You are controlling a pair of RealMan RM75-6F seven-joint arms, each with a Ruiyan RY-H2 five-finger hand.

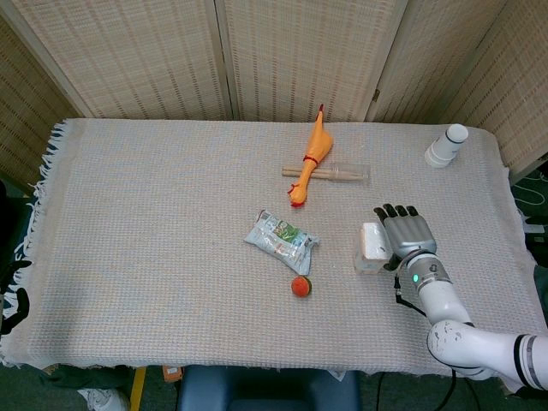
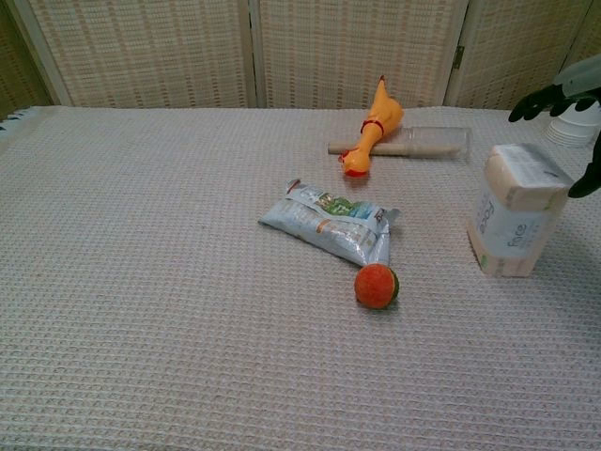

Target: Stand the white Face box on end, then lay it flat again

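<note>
The white Face box [image 1: 372, 247] stands on end at the table's right side, its label facing the chest view [image 2: 513, 214]. My right hand [image 1: 406, 234] is just to its right, fingers stretched out and spread, holding nothing. In the chest view the hand's dark fingers and part of its grey back show past the box's top, with the thumb low by its right side. I cannot tell whether the hand touches the box. Off the table's left front corner, a dark bit of my left hand [image 1: 12, 302] shows, its pose unclear.
A snack packet [image 1: 281, 241] and an orange ball [image 1: 300, 287] lie at the table's centre. A rubber chicken [image 1: 310, 163] lies across a clear tube with a wooden stick [image 1: 330, 172] further back. White stacked cups [image 1: 447, 145] stand at the far right.
</note>
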